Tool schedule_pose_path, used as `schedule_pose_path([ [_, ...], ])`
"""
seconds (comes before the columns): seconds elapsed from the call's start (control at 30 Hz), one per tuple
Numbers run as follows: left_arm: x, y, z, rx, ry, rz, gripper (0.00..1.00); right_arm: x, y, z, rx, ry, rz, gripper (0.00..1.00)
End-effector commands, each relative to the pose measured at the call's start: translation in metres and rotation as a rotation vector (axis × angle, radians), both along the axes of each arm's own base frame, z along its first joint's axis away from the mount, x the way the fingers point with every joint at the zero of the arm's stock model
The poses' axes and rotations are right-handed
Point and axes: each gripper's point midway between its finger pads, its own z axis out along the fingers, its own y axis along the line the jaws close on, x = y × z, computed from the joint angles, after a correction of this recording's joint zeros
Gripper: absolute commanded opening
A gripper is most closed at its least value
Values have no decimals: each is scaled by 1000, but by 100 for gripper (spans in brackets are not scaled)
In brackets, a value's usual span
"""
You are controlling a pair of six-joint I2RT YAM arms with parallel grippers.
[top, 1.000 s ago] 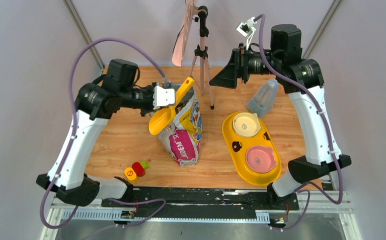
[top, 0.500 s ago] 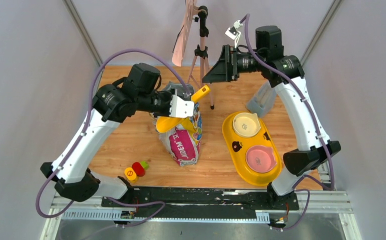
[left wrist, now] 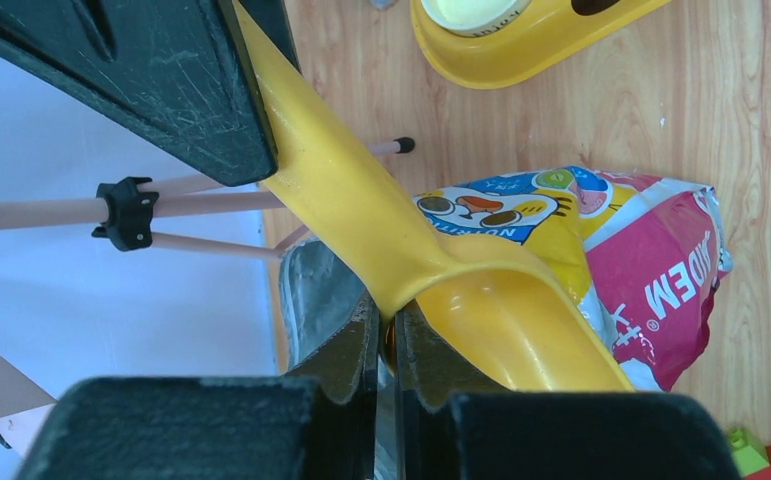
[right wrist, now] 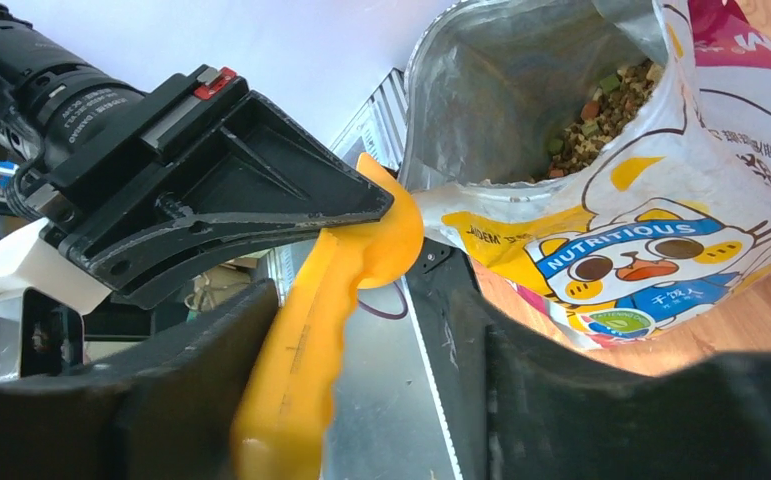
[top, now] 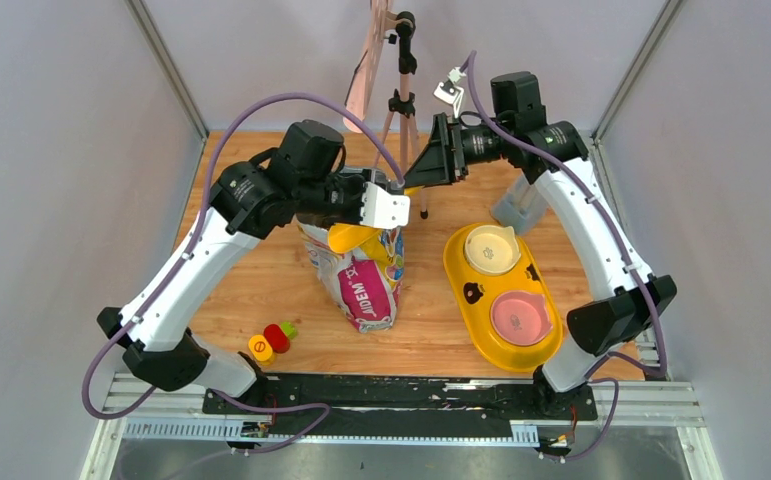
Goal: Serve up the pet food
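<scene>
Hold: left gripper [left wrist: 326, 235] clamped across the neck of the yellow scoop [left wrist: 501, 320], scoop bowl at the mouth of the printed food bag [top: 366, 290]. Far end of the handle: right gripper [right wrist: 356, 300] has its fingers spread, one on either side of the handle, with a gap showing on one side, not pinching. Bag open; kibble [right wrist: 601, 115] lies down inside it, just past the scoop bowl and below the rim, in brown, green and reddish bits. Yellow two-bowl feeder [top: 458, 270] sits beside the bag on the right gripper's side, apart from both grippers

Pet food [right wrist: 601, 115] lies in the bag [top: 366, 285], left of the feeder [top: 458, 265].
</scene>
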Motion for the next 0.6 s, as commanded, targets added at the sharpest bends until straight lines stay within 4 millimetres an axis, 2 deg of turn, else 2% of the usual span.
schedule_pose_path([
  [0.0, 0, -12, 20, -66, -41, -17, 0, -12, -2, 30, 48, -127, 9, 57],
  [0.13, 3, -16, 22, -83, -43, -1, 0, -12, -2, 30, 50, -135, 8, 20],
  [0.2, 6, -17, 23, -91, -43, 14, 0, -14, -4, 29, 47, -139, 7, 4],
  [0.23, 7, -17, 22, -93, -41, 22, 0, -17, -5, 30, 47, -151, 8, 0],
  [0.3, 10, -18, 23, -111, -31, 53, 1, -21, -10, 32, 44, -181, 10, 0],
  [0.33, 11, -19, 24, -128, -14, 77, 7, -23, -13, 34, 44, -204, 8, 0],
  [0.37, 13, -19, 25, -138, -7, 98, 28, -24, -17, 36, 48, -228, 8, 0],
  [0.43, 12, -20, 26, -177, 36, 143, 51, -28, -28, 43, 61, -288, 10, 0],
  [0.5, 8, -19, 26, -216, 93, 178, 60, -33, -38, 49, 72, -356, 8, 0],
  [0.57, 3, -21, 21, -247, 146, 199, 61, -41, -43, 55, 90, -399, 24, 0],
])
